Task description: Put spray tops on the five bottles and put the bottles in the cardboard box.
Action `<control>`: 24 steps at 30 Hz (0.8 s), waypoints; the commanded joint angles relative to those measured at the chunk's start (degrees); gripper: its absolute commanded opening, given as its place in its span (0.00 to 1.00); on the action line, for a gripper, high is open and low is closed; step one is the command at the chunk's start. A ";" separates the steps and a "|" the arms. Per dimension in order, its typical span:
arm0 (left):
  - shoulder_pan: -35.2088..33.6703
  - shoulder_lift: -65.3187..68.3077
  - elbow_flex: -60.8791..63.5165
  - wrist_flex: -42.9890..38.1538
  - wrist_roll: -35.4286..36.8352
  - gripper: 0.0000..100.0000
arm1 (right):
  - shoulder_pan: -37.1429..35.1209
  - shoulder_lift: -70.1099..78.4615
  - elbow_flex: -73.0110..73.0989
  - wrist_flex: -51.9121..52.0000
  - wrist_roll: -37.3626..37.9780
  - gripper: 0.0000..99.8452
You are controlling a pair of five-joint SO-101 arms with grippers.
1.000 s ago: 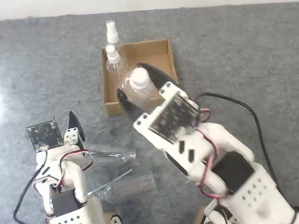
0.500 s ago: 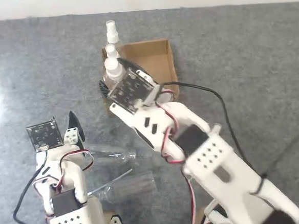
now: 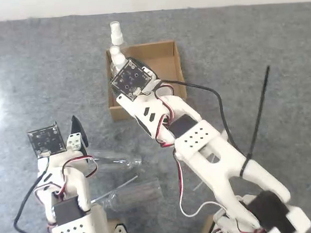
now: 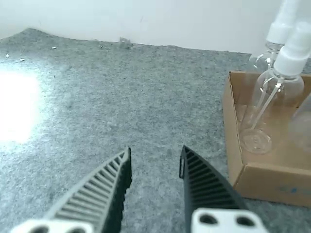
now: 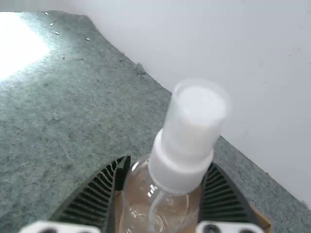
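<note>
The right gripper has swung forward and left over the cardboard box. Its bottle has travelled from the box's near edge to the left side.

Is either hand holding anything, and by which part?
The right hand grips a spray bottle at its shoulder, just below the white spray top. The left hand is open, holding nothing.

White arms carry red and black cables; hands are black, ribbed.

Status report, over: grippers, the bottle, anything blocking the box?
Right gripper shut on capped bottle, over cardboard box. Left gripper open, empty. Standing bottle in box corner; two lying bottles on table.
</note>
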 commanded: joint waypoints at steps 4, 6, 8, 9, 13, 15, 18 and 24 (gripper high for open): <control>-0.09 -1.14 -0.40 -1.67 -0.44 0.15 | 0.66 0.84 -3.78 -2.24 0.26 0.10; -0.09 -1.14 -0.40 -1.67 -0.44 0.15 | 0.66 1.54 -3.78 -2.24 0.26 0.10; -0.09 -1.14 -0.31 -1.67 -0.44 0.15 | 0.66 2.42 -3.87 -3.30 0.26 0.10; -0.09 -1.14 -0.31 -1.67 -0.44 0.15 | 0.75 3.03 -3.87 -4.00 0.26 0.10; -0.09 -1.14 -0.31 -1.67 -0.44 0.15 | 1.36 5.41 -3.87 -7.16 0.26 0.10; -0.09 -1.14 -0.31 -1.67 -0.44 0.15 | 1.45 6.20 -3.96 -7.52 0.26 0.10; -0.09 -1.14 -0.31 -1.67 -0.44 0.15 | 1.27 6.55 -3.96 -7.52 0.18 0.10; -0.09 -1.05 -0.31 -1.67 -0.44 0.15 | 1.36 6.73 -3.96 -7.52 -3.78 0.10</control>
